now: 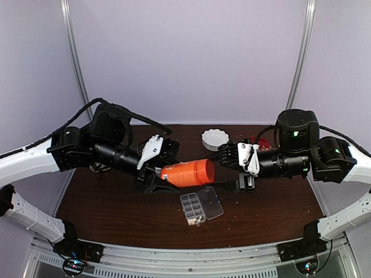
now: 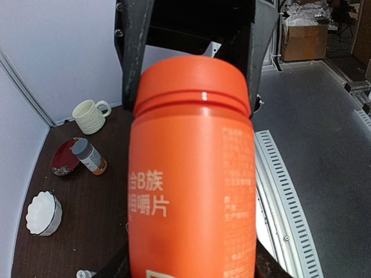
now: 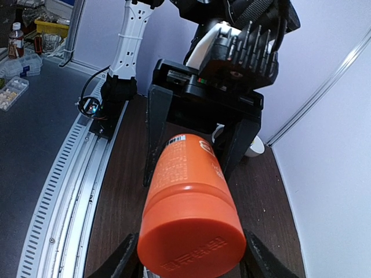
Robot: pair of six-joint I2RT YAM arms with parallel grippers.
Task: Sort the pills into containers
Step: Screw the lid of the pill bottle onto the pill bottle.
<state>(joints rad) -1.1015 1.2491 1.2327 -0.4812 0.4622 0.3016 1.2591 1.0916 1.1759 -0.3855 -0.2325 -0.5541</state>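
Left gripper (image 2: 190, 258): its fingers (image 3: 155, 133) are clamped on the lower body of the orange bottle (image 1: 186, 173) and hold it above the table (image 1: 116, 202).
Orange bottle: it lies on its side in the air at the middle of the scene, base to the left and cap (image 3: 191, 231) to the right. The cap is on.
Right gripper (image 3: 190, 255): it reaches in from the right. Its fingers (image 2: 132, 63) stand at a middling width, one on each side of the cap and close against it. Whether they press on it cannot be told.
Organiser box (image 1: 193, 208): it lies flat on the table, just nearer than the bottle and slightly right of centre. Its clear lid (image 1: 212, 202) is folded open to the right.
Pills (image 1: 195, 219): they show as pale clusters in the nearer cells (image 1: 188, 201) of the organiser box. They are too small to count.
Bowl (image 1: 215, 139): white with a scalloped rim, it stands at the far side of the table, beyond the bottle.
Dish (image 2: 62, 159): red, it lies farther right than the bowl. A small bottle (image 2: 88, 156) with a grey cap lies tilted on its edge.
Mug (image 2: 90, 116): cream and ribbed, it stands by the wall past the dish.
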